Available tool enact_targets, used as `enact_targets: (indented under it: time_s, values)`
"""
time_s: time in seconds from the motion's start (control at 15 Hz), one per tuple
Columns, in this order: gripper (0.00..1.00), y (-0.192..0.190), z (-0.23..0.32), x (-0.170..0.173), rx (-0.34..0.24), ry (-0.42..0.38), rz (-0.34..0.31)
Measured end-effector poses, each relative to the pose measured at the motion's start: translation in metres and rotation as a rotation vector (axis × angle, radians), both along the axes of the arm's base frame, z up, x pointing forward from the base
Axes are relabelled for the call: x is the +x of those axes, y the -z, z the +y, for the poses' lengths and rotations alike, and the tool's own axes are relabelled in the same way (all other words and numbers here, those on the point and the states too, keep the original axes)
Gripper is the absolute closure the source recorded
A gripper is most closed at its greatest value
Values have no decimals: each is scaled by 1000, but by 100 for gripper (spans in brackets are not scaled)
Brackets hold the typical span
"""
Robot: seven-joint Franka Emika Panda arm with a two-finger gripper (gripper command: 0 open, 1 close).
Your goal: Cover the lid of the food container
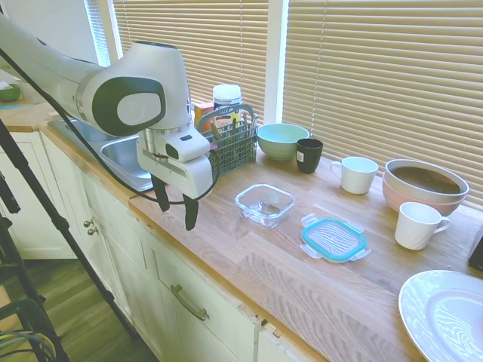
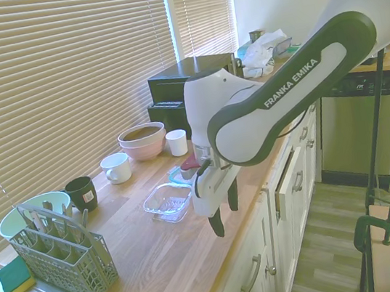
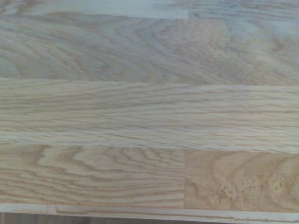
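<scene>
On my first exterior feed, the gripper [image 1: 174, 207] hangs over the front edge of the wooden worktop [image 1: 302, 279], fingers [image 1: 190, 213] spread apart and holding nothing. The food container [image 1: 264, 204], a clear tub with nothing in it, sits at about 3 o'clock from the gripper, apart from it. The lid [image 1: 333, 240], teal-rimmed, lies flat on the worktop at roughly 4 o'clock from the container, near but not touching. Along the blinds stand a mint-green bowl [image 1: 282, 139], a black cup [image 1: 309, 154], a white mug [image 1: 356, 174] and a pink bowl [image 1: 425, 185] with a brown inside; what fills it I cannot tell. A second white mug [image 1: 417, 225] stands at 2 o'clock from the lid, and a white plate [image 1: 447, 314] sits at the lower right corner. A grey cutlery caddy [image 1: 231, 143] holding utensils stands beside the steel sink [image 1: 128, 158].

On my second exterior feed, the gripper [image 2: 222, 206] points down at the worktop's front edge, fingers [image 2: 216, 225] parted. The food container [image 2: 167, 202] sits at 9 o'clock from it, open and unfilled. The lid [image 2: 179, 175] shows only as a teal sliver behind the arm. The cutlery caddy [image 2: 63, 257] stands at lower left with the mint-green bowl [image 2: 32, 208] behind it.

My wrist feed shows only bare worktop [image 3: 149, 112] grain and its front edge.
</scene>
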State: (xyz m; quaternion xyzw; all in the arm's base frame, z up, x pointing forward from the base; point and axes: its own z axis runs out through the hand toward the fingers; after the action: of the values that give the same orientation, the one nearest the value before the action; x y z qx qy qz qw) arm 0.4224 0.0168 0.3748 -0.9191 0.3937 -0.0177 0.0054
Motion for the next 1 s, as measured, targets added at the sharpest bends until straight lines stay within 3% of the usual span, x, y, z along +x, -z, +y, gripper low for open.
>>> enact_targets:
  time_s: [0.47, 1.0]
  values:
    - [0, -4, -41, 3, 14, 61, -13]
    - [0, -37, -160, 21, 89, 128, -78]
